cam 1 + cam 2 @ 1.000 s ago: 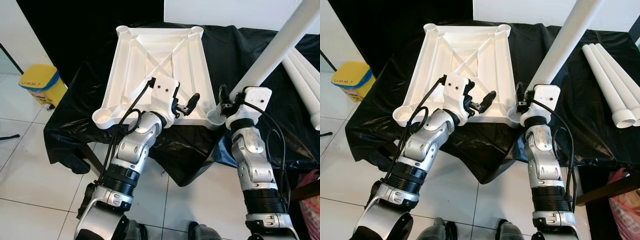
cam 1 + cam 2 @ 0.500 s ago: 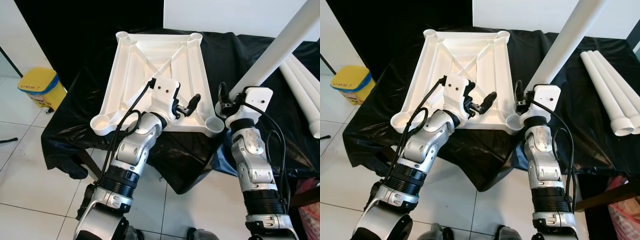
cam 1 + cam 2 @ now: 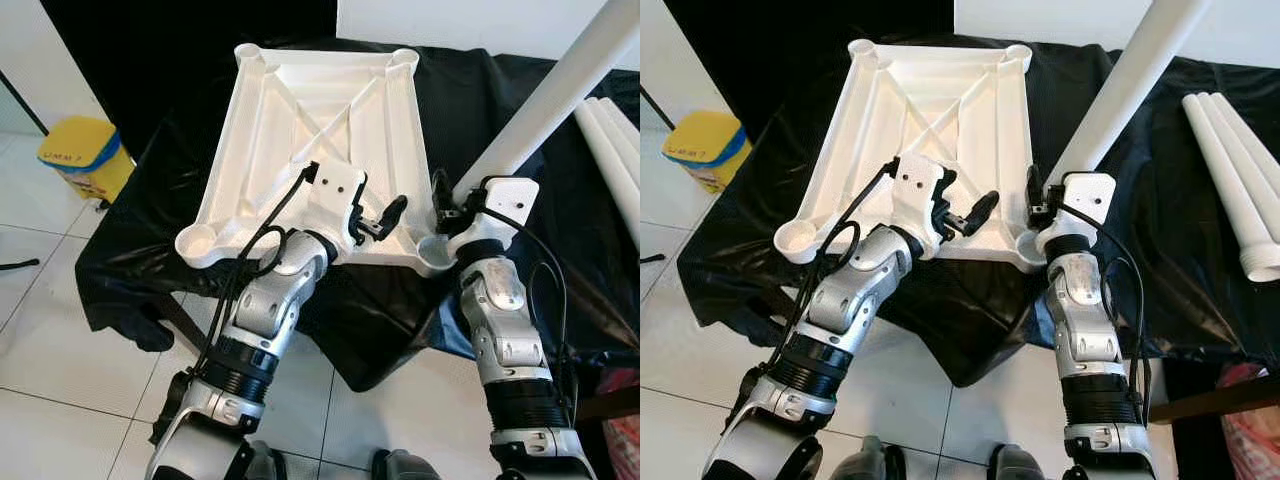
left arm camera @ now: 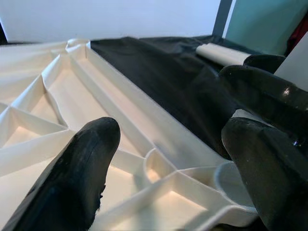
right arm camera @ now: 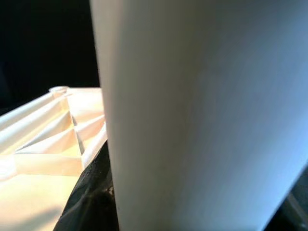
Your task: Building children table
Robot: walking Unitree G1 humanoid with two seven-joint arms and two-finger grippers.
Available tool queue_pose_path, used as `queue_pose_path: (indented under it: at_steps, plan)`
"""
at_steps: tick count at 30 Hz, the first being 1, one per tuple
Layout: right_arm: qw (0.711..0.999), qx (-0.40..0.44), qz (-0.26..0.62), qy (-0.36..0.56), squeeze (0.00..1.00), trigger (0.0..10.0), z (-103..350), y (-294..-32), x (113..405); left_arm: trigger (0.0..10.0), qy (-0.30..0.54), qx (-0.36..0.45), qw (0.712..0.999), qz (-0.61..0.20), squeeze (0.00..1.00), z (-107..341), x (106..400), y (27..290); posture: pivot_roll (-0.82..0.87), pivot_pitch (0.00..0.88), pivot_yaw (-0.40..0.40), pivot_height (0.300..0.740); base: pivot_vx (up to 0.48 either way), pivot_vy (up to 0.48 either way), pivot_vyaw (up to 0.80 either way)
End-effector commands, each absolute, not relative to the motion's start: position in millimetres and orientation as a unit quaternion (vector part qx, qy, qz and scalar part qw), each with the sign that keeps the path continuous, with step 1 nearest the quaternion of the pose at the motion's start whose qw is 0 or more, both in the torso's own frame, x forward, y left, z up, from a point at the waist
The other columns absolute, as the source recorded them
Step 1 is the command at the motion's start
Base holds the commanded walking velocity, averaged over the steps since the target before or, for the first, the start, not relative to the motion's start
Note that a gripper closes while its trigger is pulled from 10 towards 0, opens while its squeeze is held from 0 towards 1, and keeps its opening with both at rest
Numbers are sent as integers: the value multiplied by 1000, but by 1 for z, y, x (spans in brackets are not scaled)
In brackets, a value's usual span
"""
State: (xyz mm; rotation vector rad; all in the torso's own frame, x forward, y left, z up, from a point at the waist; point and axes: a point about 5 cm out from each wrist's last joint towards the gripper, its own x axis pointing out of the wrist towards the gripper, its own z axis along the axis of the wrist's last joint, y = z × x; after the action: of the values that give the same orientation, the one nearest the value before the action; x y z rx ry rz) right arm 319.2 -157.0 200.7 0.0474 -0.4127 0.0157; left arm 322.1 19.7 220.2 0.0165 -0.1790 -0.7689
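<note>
Black cloth carries the upturned white ribbed plastic tabletop point(image 3: 320, 130); right gripper point(image 3: 447, 205) pinches the long white leg tube point(image 3: 545, 100), slanting beside the near-right socket point(image 3: 437, 250). Left gripper point(image 3: 385, 215) hovers spread nearby.

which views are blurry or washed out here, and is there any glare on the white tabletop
Left and right eye views: sharp, evenly lit, no strong glare on the tabletop. Left wrist view: left end effector fingertips soft, ribs beyond clearer, warm light. Right wrist view: table leg very close, out of focus, shaded blue-grey; the tabletop's corner glows yellowish.
</note>
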Motion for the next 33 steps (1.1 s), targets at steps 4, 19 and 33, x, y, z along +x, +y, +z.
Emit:
queue_pose_path:
  at_steps: [4, 19, 33]
  plan:
    - [978, 29, 10, -208, 0, 10000, 198, -157, 316, 10000, -88, 11, 899, -430, 0, 219, 314, 15, -47, 110, -22, 740, 0, 0, 0]
    - [977, 29, 13, -209, 0, 10000, 198, -157, 317, 10000, -87, 10, 890, -448, 0, 219, 308, 15, -39, 120, -28, 740, 0, 0, 0]
    - [978, 28, 15, -208, 0, 10000, 198, -158, 317, 10000, -83, -11, 900, -428, 0, 221, 313, 22, -38, 128, -31, 740, 57, 0, 0]
